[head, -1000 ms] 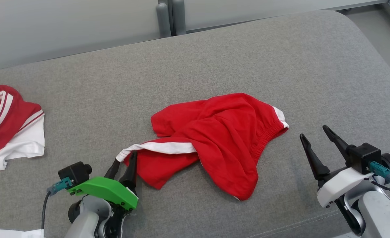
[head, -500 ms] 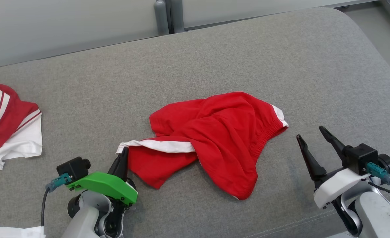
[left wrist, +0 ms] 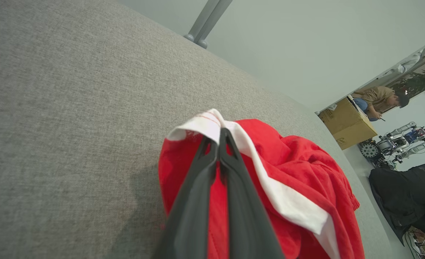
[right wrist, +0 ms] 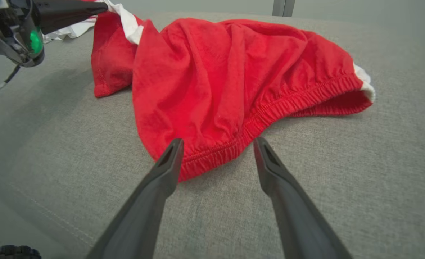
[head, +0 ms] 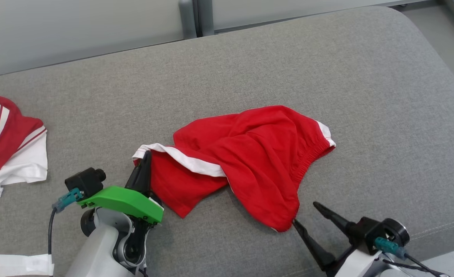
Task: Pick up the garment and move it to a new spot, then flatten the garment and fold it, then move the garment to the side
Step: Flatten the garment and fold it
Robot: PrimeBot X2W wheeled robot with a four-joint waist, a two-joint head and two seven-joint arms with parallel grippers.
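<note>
Your lighting is bright and even; soft shadow lies at nine o'clock of the red shorts (left wrist: 295, 162); wrist-view edges bend.

The garment (head: 250, 154) lay centred on the cushion (head: 365, 96), a second garment (head: 7, 146) well apart leftward; left gripper (head: 146, 154) at the first's left corner, right gripper (head: 304, 212) before its near hem.

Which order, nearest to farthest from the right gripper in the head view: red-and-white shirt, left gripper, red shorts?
1. Red shorts, hem right beside the right gripper.
2. Left gripper, farther left, shut on the shorts' edge.
3. Red-and-white shirt, at the far left edge.
</note>
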